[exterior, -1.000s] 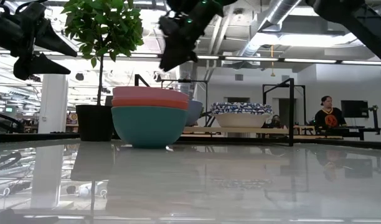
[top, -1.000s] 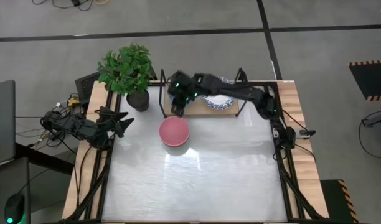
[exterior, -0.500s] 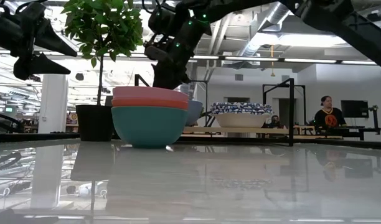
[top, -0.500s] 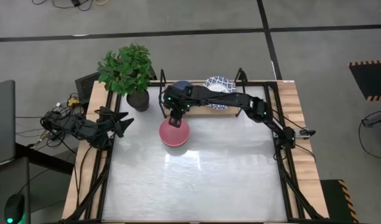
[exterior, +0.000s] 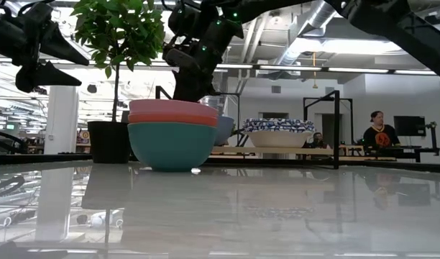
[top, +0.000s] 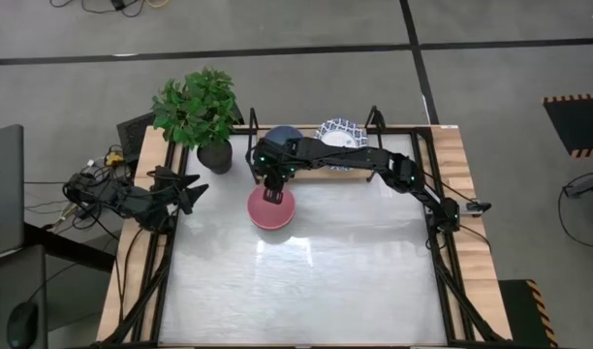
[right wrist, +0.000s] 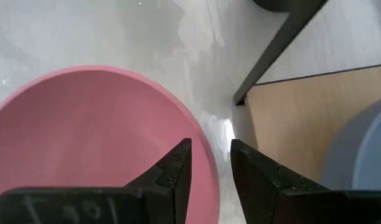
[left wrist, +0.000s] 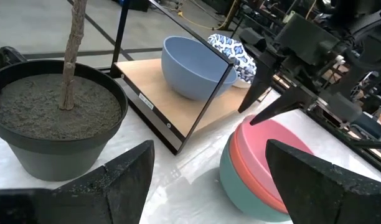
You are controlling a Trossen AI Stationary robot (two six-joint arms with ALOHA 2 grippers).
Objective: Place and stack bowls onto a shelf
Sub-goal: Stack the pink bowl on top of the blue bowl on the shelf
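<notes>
Straddling the far rim of the pink bowl [right wrist: 84, 143], the right gripper [right wrist: 209, 165] points down with its fingers parted, one finger inside the rim and one outside, not yet pinched on it. Under the pink bowl sit an orange-red bowl and a teal bowl [exterior: 170, 147], the three nested on the tabletop [top: 306, 281]. Just beyond the gripper stands the shelf [left wrist: 172, 96], its wooden plank carrying a blue bowl [left wrist: 193, 65] at the near end and a white bowl with a blue patterned rim [top: 341, 132] beside it. A potted plant [top: 200, 111] stands off the shelf's end. Farther out, the left gripper [top: 192, 189] waits at the table's left edge, fingers spread wide.
</notes>
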